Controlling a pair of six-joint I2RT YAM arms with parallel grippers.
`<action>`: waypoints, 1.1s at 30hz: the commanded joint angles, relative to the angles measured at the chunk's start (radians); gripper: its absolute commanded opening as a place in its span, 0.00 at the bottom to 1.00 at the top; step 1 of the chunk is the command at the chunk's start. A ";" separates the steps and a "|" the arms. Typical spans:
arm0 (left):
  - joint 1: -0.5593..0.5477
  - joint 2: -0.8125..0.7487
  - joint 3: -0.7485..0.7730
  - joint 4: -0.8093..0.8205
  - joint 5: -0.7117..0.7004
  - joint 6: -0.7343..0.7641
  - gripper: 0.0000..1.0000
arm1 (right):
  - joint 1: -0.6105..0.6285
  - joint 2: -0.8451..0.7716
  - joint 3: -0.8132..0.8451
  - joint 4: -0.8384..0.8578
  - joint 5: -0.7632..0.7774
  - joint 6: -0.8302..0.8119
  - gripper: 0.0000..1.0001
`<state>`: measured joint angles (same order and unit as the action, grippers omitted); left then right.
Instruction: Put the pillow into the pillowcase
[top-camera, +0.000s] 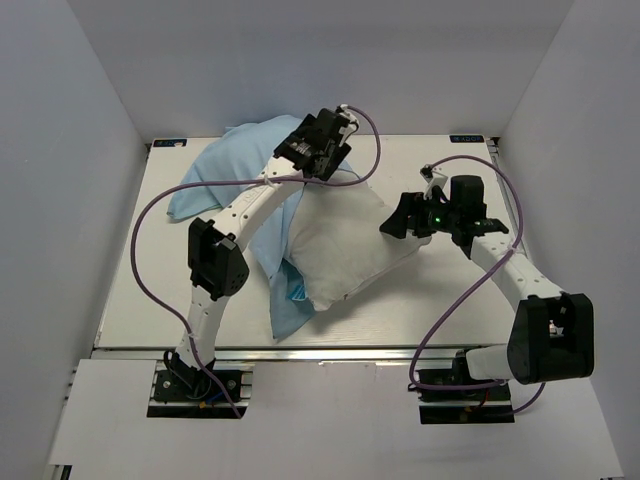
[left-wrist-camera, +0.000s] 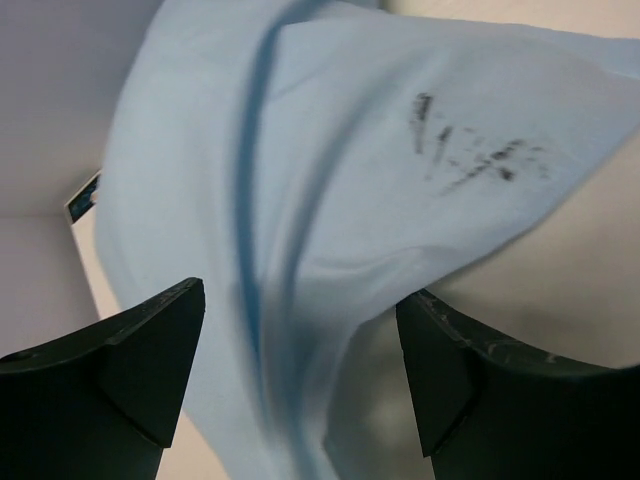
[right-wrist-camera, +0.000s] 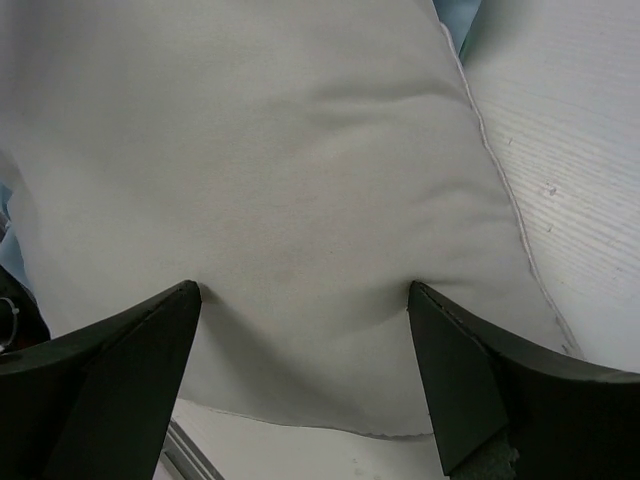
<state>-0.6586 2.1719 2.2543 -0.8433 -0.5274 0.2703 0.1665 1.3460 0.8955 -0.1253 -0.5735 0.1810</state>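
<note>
Although the pillow (top-camera: 345, 245) lies mid-frame atop the pillowcase (top-camera: 215, 180), insertion looks unstarted, the left end effector (left-wrist-camera: 300, 335) and right end effector (right-wrist-camera: 305, 330) both wide, holding nothing.

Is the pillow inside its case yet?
Not yet. The pillow lies bare, with the pillowcase rumpled beside and beneath it.

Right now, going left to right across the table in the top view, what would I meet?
Pillowcase → pillow → right arm. The left arm reaches over the first two, so its place is unclear and it is left out.
</note>
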 joint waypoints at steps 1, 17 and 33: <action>0.014 -0.023 0.007 0.059 -0.117 0.026 0.87 | 0.001 -0.008 0.069 0.016 -0.022 -0.057 0.89; 0.031 0.032 -0.001 0.104 0.093 0.017 0.07 | 0.001 0.148 0.183 0.091 -0.103 -0.081 0.89; -0.128 -0.282 -0.087 0.263 0.194 -0.089 0.00 | 0.220 0.291 0.322 0.117 -0.049 -0.094 0.00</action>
<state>-0.6987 2.0525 2.1777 -0.6540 -0.3744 0.2001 0.3420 1.6878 1.1679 -0.0757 -0.7330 0.0559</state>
